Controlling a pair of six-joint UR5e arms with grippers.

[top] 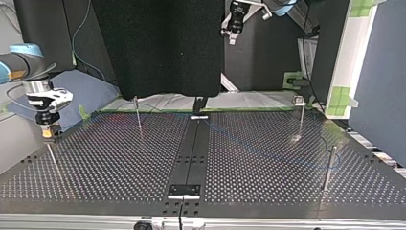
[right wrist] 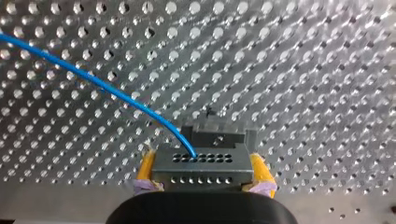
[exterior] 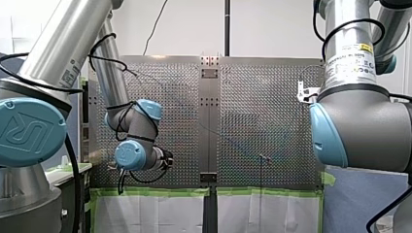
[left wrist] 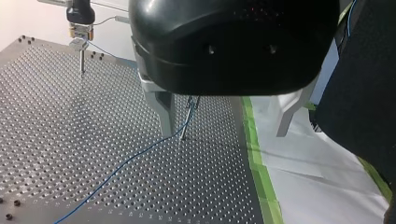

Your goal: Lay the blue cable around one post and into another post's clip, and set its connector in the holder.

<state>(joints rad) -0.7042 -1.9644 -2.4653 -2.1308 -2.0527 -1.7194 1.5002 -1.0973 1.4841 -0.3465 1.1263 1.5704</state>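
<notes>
Apparently seating grey metal connector block (right wrist: 201, 161) of thin blue cable (right wrist: 93, 81) into grey holder (right wrist: 219, 131), pinched between right gripper (right wrist: 203, 171) yellow pads (right wrist: 148, 165); left gripper (left wrist: 224, 133) gaping, empty; next: gentle release.

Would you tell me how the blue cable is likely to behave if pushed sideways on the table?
The blue cable looks thin and lies in loose curves across the table, so it is probably floppy and light. It would likely bend and slide rather than move as one piece. Near the connector it arches, suggesting some springiness.
</notes>
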